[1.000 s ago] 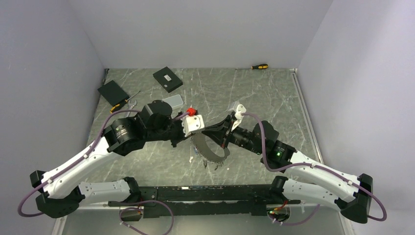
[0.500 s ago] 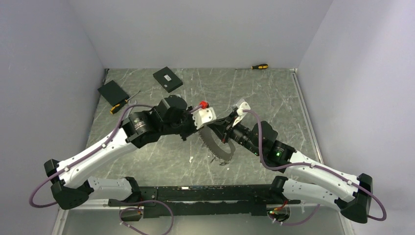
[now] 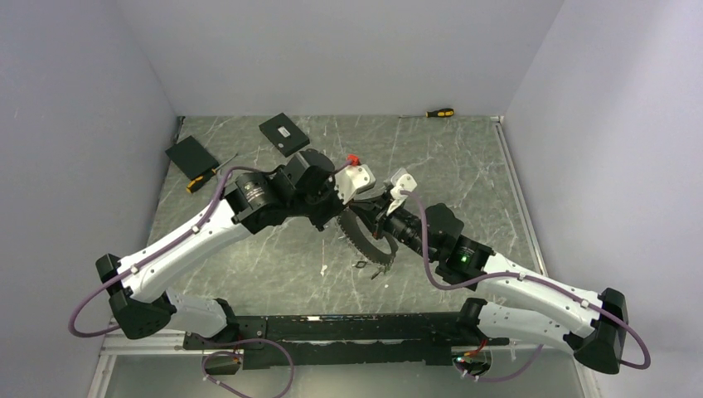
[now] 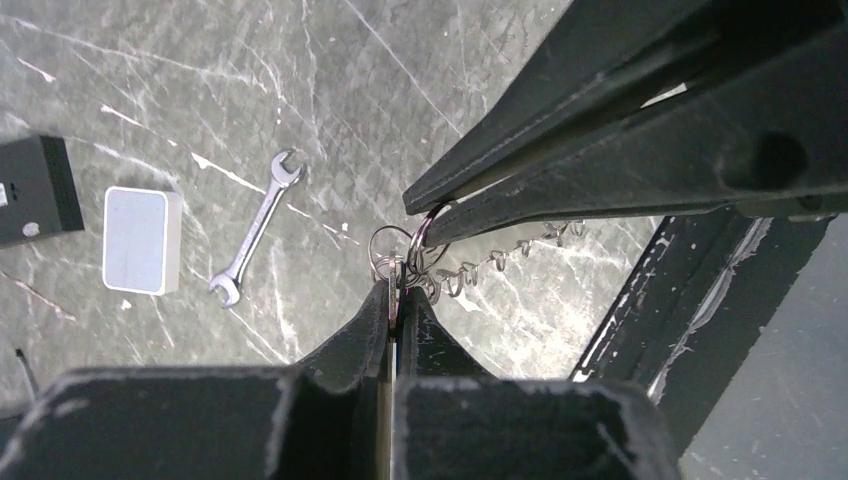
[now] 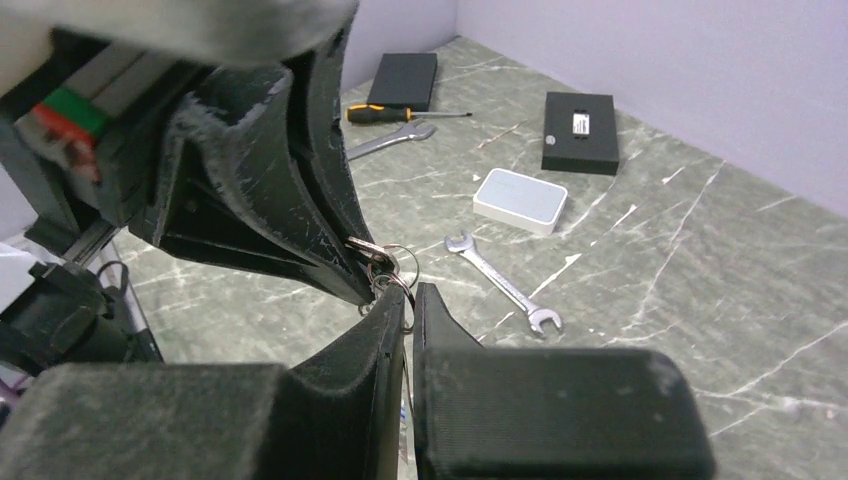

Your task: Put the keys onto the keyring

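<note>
Both arms meet in mid-air above the middle of the marbled grey surface (image 3: 464, 166), tips almost touching.

Your left pincer (image 4: 393, 290) is closed on a small silver key (image 5: 365, 245), which has a small split ring hanging at its head. Your right pincer (image 5: 408, 295) comes in from the opposite side and is clamped on the thin wire of the keyring (image 3: 358, 247). The keyring hangs off the surface between the two arms. From above it shows as a dark curved loop, its jagged edge the turns of a coiled cord.

The held key's split ring sits right against the wire where the right pincer grips it. The rings overlap there, and you cannot tell from these views whether the key is already threaded on or only touching.

The task looks well along. One key is at the point of joining. Two small pieces (image 3: 362, 265) hang from the loop. They are too small to identify, but if they are keys they are already on it.

A silver wrench (image 4: 255, 225) and a white box (image 4: 140, 240) lie apart on the surface, not involved.
</note>
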Tool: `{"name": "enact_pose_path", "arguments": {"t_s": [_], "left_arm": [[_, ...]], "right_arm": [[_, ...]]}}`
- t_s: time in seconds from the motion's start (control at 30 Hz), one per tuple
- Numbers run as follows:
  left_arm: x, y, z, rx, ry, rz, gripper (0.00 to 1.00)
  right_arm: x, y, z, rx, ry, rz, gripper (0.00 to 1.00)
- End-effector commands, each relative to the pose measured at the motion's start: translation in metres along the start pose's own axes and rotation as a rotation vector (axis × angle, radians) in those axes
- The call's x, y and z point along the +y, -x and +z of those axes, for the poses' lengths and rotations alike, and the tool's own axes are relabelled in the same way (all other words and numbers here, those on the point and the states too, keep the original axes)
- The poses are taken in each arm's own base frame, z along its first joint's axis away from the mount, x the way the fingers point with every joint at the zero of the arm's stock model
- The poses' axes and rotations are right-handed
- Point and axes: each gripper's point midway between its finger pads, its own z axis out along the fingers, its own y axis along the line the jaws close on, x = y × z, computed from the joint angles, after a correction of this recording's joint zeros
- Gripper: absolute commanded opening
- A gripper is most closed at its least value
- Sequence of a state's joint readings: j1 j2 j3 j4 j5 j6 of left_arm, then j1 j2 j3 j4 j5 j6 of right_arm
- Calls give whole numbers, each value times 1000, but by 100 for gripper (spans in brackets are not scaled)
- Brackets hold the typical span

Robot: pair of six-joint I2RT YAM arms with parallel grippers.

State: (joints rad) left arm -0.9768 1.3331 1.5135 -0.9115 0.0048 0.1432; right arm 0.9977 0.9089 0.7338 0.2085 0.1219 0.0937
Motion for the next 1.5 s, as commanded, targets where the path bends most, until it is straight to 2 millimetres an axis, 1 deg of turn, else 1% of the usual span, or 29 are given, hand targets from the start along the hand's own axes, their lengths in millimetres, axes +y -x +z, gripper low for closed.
{"name": "enact_pose_path", "arguments": {"t_s": [0.0, 0.07, 0.13, 0.2, 0.27, 0.37, 0.43, 0.5, 0.53, 0.6, 0.67, 0.73, 0.8, 0.9, 1.03, 1.1, 1.17, 1.23, 1.27, 1.3, 1.33, 1.37, 1.4, 1.47], "left_arm": [[-52, -54, -20, 265, -200, -133, 0], [-53, -52, -22, 259, -210, -135, 1], [-51, -45, -24, 225, -199, -131, 3], [-48, -34, -27, 170, -174, -163, 4], [-48, -22, -32, 113, -182, -181, 1], [-45, -5, -33, 88, -162, -234, 0], [-40, -1, -32, 103, -126, -270, 0], [-35, -2, -31, 127, -101, -273, 0], [-33, -2, -31, 132, -92, -265, 0], [-21, 1, -34, 110, -31, -233, 0], [-11, 7, -40, 44, 15, -217, 0], [-14, 12, -45, -9, -12, -169, 0], [-21, 17, -49, -33, -68, -123, 0], [-30, 19, -49, -64, -136, -19, 2], [-20, 20, -41, -189, -79, 74, 1], [-21, 19, -37, -244, -71, 103, 2], [-24, 25, -41, -295, -88, 132, 3], [-26, 30, -46, -306, -105, 154, 5], [-26, 30, -47, -292, -109, 156, 6], [-24, 30, -47, -276, -101, 152, 10], [-20, 29, -46, -255, -81, 144, 18], [-17, 25, -44, -225, -66, 136, 30], [-15, 22, -41, -202, -57, 134, 37], [-14, 14, -36, -159, -55, 131, 46]], "right_arm": [[-38, 145, -19, -473, -205, -39, 0], [-39, 147, -20, -481, -215, -64, 0], [-41, 146, -19, -471, -226, -85, 0], [-42, 146, -19, -462, -230, -107, 0], [-40, 143, -15, -432, -222, -130, 0], [-37, 134, -8, -393, -201, -144, 0], [-35, 127, -3, -370, -189, -143, 0], [-34, 122, -1, -357, -180, -140, 0], [-33, 120, 0, -349, -176, -138, 0], [-31, 116, 3, -331, -166, -130, 0], [-29, 110, 6, -308, -152, -122, 0], [-27, 102, 9, -282, -140, -112, 0], [-26, 96, 13, -257, -132, -98, 0], [-24, 89, 17, -239, -90, -39, 0], [-22, 86, 19, -235, -55, 38, 0], [-23, 86, 22, -221, -38, 65, 0], [-25, 81, 27, -174, -38, 71, 0], [-28, 78, 28, -159, -45, 62, 0], [-29, 77, 27, -159, -48, 60, 0], [-30, 76, 26, -160, -49, 61, 0], [-30, 76, 25, -160, -47, 64, 0], [-30, 76, 24, -162, -45, 64, 0], [-29, 77, 23, -164, -41, 65, 0], [-29, 80, 21, -176, -36, 62, 0]]}}
